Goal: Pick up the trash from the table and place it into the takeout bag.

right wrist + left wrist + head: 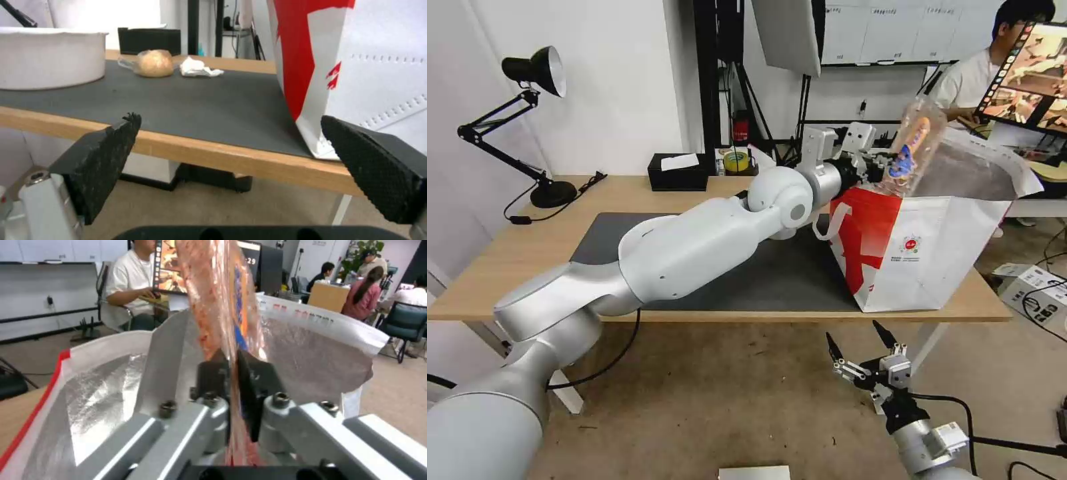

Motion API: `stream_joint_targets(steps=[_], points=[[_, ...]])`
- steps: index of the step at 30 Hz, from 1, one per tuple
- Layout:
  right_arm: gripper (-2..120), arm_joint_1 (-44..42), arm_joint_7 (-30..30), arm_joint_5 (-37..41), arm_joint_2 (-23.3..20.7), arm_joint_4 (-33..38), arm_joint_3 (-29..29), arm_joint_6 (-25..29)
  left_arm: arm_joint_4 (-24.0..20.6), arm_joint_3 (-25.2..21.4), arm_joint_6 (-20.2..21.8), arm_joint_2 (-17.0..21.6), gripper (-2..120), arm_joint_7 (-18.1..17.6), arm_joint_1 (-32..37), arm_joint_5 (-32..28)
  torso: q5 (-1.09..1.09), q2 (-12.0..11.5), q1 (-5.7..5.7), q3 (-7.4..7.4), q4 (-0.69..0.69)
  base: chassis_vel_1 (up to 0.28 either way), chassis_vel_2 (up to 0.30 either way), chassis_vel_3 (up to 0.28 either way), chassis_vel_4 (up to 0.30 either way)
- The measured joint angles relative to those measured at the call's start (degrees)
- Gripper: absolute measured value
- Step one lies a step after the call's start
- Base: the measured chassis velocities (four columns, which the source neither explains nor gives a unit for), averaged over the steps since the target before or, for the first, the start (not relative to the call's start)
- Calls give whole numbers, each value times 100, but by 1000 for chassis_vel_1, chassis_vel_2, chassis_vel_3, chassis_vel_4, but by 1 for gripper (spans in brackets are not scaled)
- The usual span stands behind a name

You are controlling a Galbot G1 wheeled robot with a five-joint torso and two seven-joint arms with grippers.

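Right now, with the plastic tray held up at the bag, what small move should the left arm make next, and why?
Probably lower it a little into the bag before letting go. The left gripper is shut on the clear plastic tray, which stands upright over the foil-lined opening, mostly above the rim. The right gripper hangs open below the table edge.

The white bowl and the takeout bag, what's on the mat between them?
In the right wrist view, the small tan knotted bag and the crumpled white tissue lie toward the mat's far side between the white bowl and the takeout bag; nearer, the mat is bare.
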Motion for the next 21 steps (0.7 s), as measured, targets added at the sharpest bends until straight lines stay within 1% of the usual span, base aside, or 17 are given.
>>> stream_joint_targets(steps=[1, 2, 5, 6, 8, 9, 10, 11, 13, 14, 16, 17, 19, 20, 21], points=[[100, 3, -3, 1, 4, -15, -13, 0, 22, 27, 0, -4, 14, -1, -2, -5, 0, 0, 0, 0, 0, 0, 0, 0, 0], [100, 3, -3, 1, 4, -15, -13, 0, 22, 27, 0, -4, 14, -1, -2, -5, 0, 0, 0, 0, 0, 0, 0, 0, 0], [100, 4, -7, 2, 29, -38, -51, 1, 42, 71, -3, -23, 29, -21, -17, -26, 0, 0, 0, 0, 0, 0, 0, 0, 0], [100, 4, -7, 2, 29, -38, -51, 1, 42, 71, -3, -23, 29, -21, -17, -26, 0, 0, 0, 0, 0, 0, 0, 0, 0], [100, 12, -8, 5, 27, -44, -65, 2, 60, 65, -8, -47, 39, -69, -23, -48, 0, 0, 0, 0, -1, 0, 0, 0, 0], [100, 19, -8, 10, 19, -44, -67, 3, 60, 50, -15, -47, 42, -102, -23, -51, 0, 0, 0, 0, -1, 0, 0, 0, 0], [100, 19, -8, 10, 19, -44, -67, 3, 60, 50, -15, -47, 42, -102, -23, -51, 0, 0, 0, 0, -1, 0, 0, 0, 0], [100, 41, -9, 20, 2, -44, -71, 2, 15, -2, -52, -20, 49, -175, -24, -55, 0, 0, 0, 0, -2, 0, 0, 0, 0], [100, 76, -6, 38, -23, -25, -79, 1, -209, -72, -198, 124, 58, -293, -9, 25, 0, 0, 0, 0, -2, 0, 0, 0, 0], [100, 76, -6, 38, -23, -25, -79, 1, -209, -72, -198, 124, 58, -293, -9, 25, 0, 0, 0, 0, -2, 0, 0, 0, 0], [100, 88, 11, 51, -62, 74, -82, -2, -643, -120, -624, 407, 70, -426, 93, 345, -1, 0, 0, 0, 0, 0, 0, 0, 0], [100, 88, 11, 51, -62, 74, -82, -2, -643, -120, -624, 407, 70, -426, 93, 345, -1, 0, 0, 0, 0, 0, 0, 0, 0], [100, 78, 19, 59, -98, 138, -74, -3, -1058, -239, -865, 671, 79, -549, 251, 665, -1, 0, -1, 0, 1, 0, 0, 0, 0], [100, 73, 21, 62, -106, 151, -68, -3, -1163, -274, -938, 757, 83, -571, 307, 798, -1, 0, -1, 0, 0, 0, 0, 0, 0], [100, 73, 21, 62, -106, 151, -68, -3, -1163, -274, -938, 757, 83, -571, 307, 798, -1, 0, -1, 0, 0, 0, 0, 0, 0]])
